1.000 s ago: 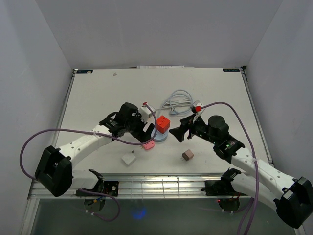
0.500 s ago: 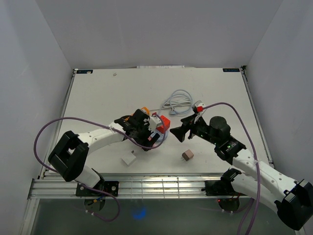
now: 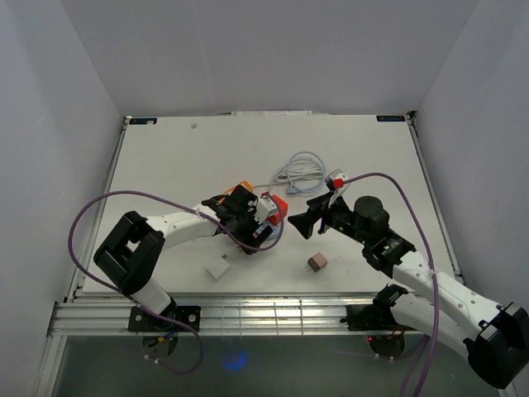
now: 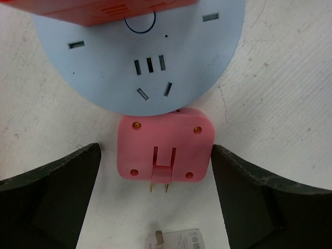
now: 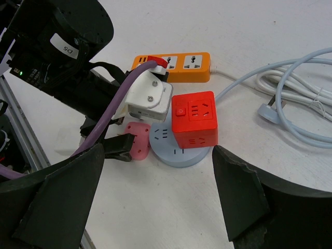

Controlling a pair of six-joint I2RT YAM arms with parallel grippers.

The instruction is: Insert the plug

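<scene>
We look down on a white tabletop [image 3: 165, 165]. We count one pink square plastic plug [image 4: 165, 145] with two brass prongs, lying flat at the rim of one round pale-blue socket disc [image 4: 150, 62]. It seems to touch the rim, though shadow blurs the seam. The left end effector [image 4: 155, 155] brackets the plug, its fingers spread wide and clear of its left side but right at its right edge. One red cube socket [image 5: 194, 124] stands on the disc. The right end effector [image 3: 299, 225] hangs spread and empty just beside the cube. Farther back lie one orange power strip [image 5: 181, 65] and one coiled white cable [image 3: 302, 172]. Nearer us lie one small white adapter [image 3: 218, 270] and one small brownish adapter [image 3: 316, 263].
</scene>
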